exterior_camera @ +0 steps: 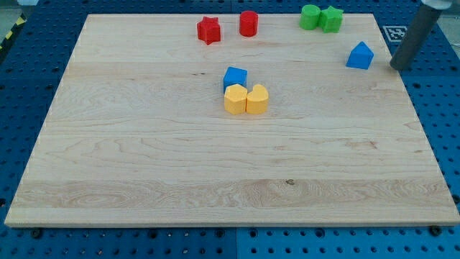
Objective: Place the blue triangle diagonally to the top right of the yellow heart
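I count eight blocks on the wooden board (144,165): two red, two green, two blue and two yellow. The red star (208,30) and red cylinder (248,23) stand near each other at the view's top, apart. The green cylinder (310,16) and green star-like block (331,19) touch at the top right. Near the middle, the blue cube (235,77) sits just above the yellow hexagon (235,99), touching it, and the yellow heart (257,98) presses against the hexagon's right side.

The blue triangle (360,55) lies alone toward the view's right edge of the board, well apart from the yellow heart, up and to its right. Its peak points toward the view's top; I cannot make out a clear long axis.

I carry no pincer, only a dark rod; my tip (397,67) is just right of the blue triangle, at the board's right edge, with a small gap between us.

A black-and-white square marker (394,33) lies on the blue pegboard (438,108) behind the rod; I can read no writing anywhere.
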Controlling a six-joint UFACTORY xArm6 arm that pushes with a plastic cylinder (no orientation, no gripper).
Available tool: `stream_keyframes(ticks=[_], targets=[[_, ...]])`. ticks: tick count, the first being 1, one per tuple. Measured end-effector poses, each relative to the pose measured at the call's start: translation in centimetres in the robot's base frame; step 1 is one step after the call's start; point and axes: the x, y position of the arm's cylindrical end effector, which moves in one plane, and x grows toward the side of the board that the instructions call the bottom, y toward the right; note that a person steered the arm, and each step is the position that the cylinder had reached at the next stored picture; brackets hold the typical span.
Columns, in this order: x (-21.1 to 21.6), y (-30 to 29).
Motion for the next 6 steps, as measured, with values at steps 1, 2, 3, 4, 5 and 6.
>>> stream_keyframes(ticks=[1, 2, 3, 4, 5, 6], targets=[[-3.4, -3.0], [-2.4, -6.5], [-0.7, -6.4], [1.0, -5.8], [1.0, -9.3], [1.0, -11.4]])
